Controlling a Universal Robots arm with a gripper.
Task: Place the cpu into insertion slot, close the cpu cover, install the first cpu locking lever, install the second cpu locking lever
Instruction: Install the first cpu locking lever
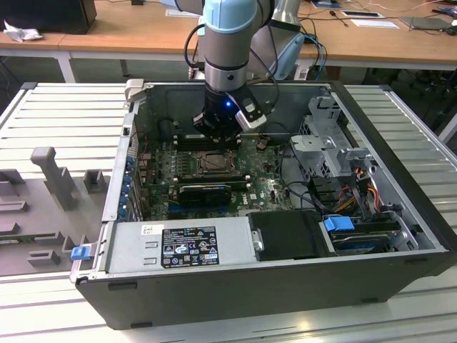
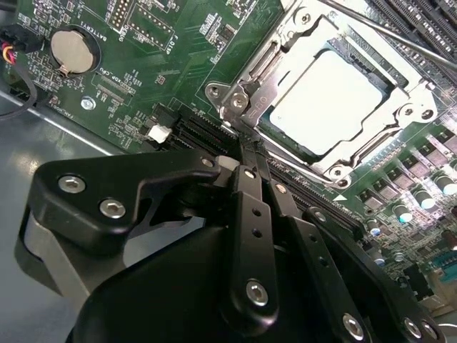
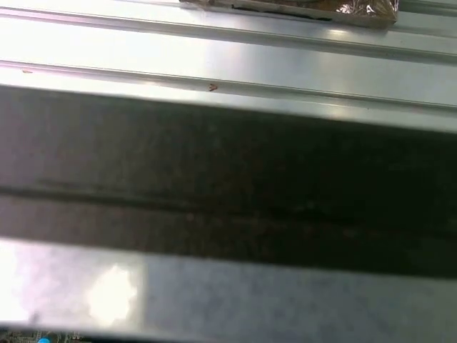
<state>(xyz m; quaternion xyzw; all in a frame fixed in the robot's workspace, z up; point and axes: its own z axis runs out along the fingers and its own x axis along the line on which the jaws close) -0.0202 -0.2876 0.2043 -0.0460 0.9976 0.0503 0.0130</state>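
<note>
While the arm is being held low inside the open case (image 1: 400, 279), the gripper (image 2: 246, 143) is being kept clenched, its fingers (image 2: 250, 207) pressed together with nothing between them, so that the narrow tip is being presented at the lever (image 2: 265, 56) beside the slot (image 2: 335, 93). The cpu (image 2: 330, 107) is being seated in the slot, its pale top showing through the cover (image 2: 389, 132), which is lying flat over it. The board (image 2: 164, 64) is being carried by the case on the ribbed counter (image 1: 57, 121).
</note>
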